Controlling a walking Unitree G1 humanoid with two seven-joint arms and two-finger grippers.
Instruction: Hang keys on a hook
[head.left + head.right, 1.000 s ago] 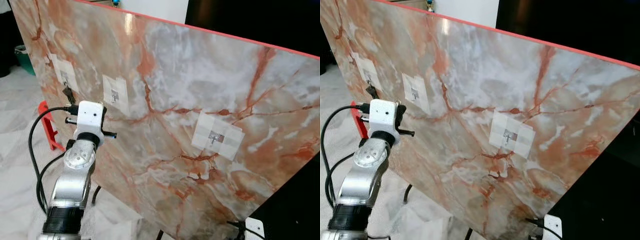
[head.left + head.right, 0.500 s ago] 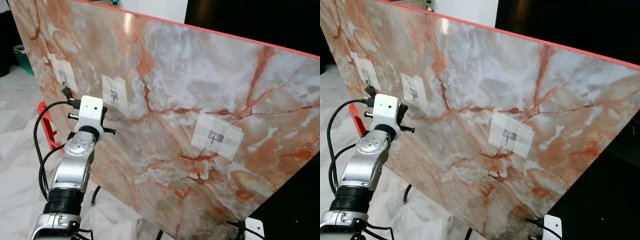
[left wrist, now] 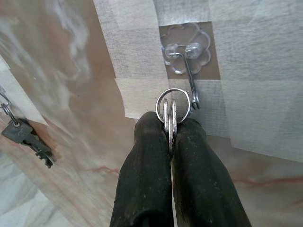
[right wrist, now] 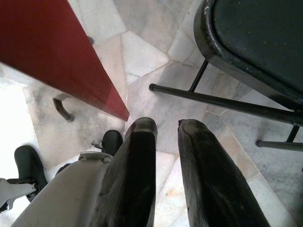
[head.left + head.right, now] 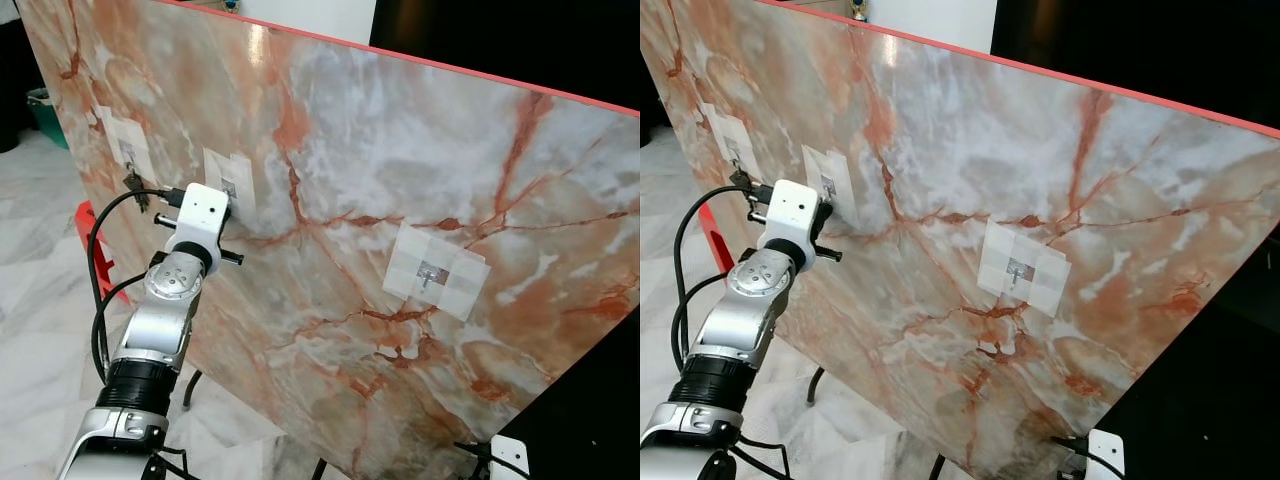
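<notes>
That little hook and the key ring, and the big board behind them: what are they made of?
The hook looks like bent shiny metal wire on a clear plastic flower-shaped pad. The key ring, pinched in the left end effector, gleams like polished steel. The board shows glossy marble veining, though it may be a printed laminate.

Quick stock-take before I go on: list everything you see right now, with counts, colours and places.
Marble-patterned board: one, pink, grey and white with a red top edge, standing tilted ahead.
Clear adhesive hooks on white tape patches: three; left, middle, right.
Dark keys: one bunch, already hanging from the left hook.
Silver key ring with keys: one, pinched just below the middle hook.
Red frame: one, on the floor by the board's left end.
Black chair: one, on the pale tiled floor.
Left gripper: at the middle hook.
Right gripper: hanging low, fingers apart.
</notes>
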